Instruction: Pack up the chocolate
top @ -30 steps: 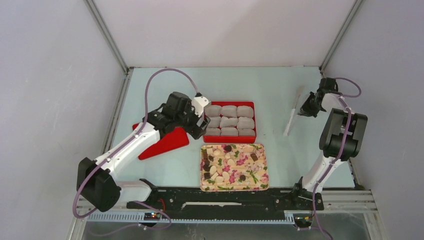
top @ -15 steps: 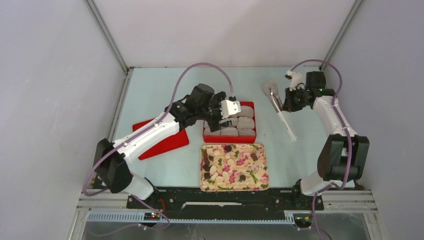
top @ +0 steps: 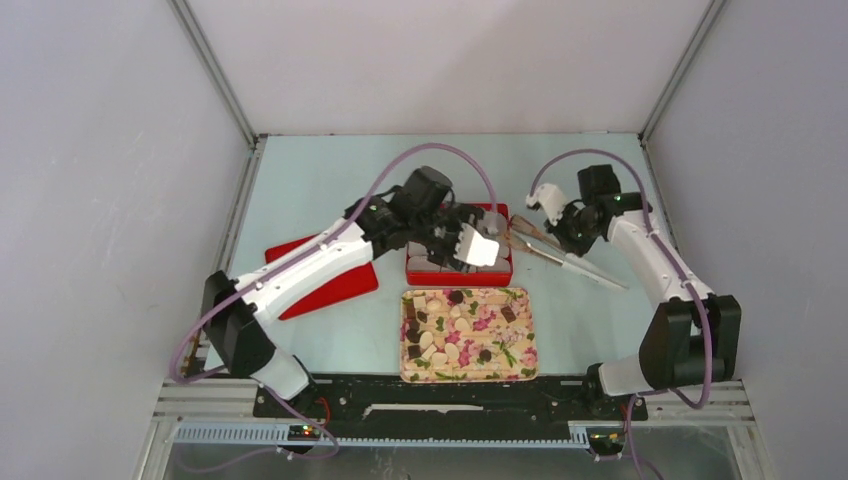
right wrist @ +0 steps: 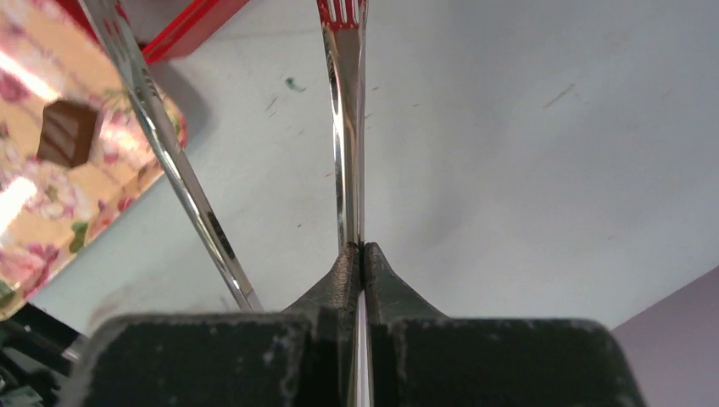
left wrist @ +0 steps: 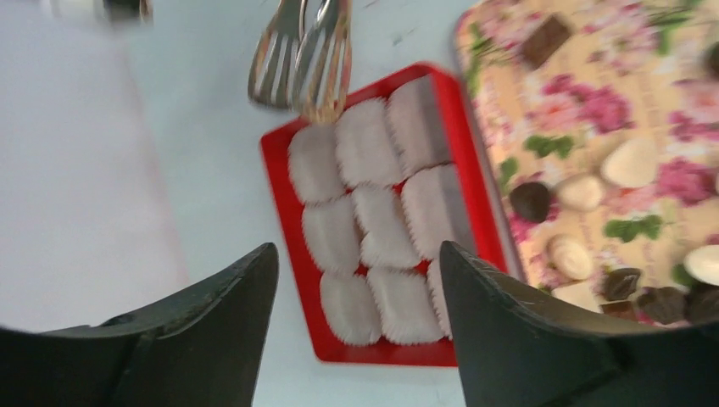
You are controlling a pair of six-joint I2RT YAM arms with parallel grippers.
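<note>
From above, the left gripper [top: 470,247] hangs over the red box [top: 460,279] and hides much of it. Its wrist view shows the fingers spread wide, holding nothing, above the box's paper cups [left wrist: 373,220]. The right wrist view shows the right gripper [right wrist: 363,248] pinched tight on the tongs [right wrist: 346,127]. The chocolate [top: 462,325] lies on the flowered tray [top: 470,378].

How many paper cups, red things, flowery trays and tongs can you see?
Paper cups: 9
Red box: 1
Flat red piece: 1
Flowery tray: 1
Tongs: 1
Total: 13
</note>
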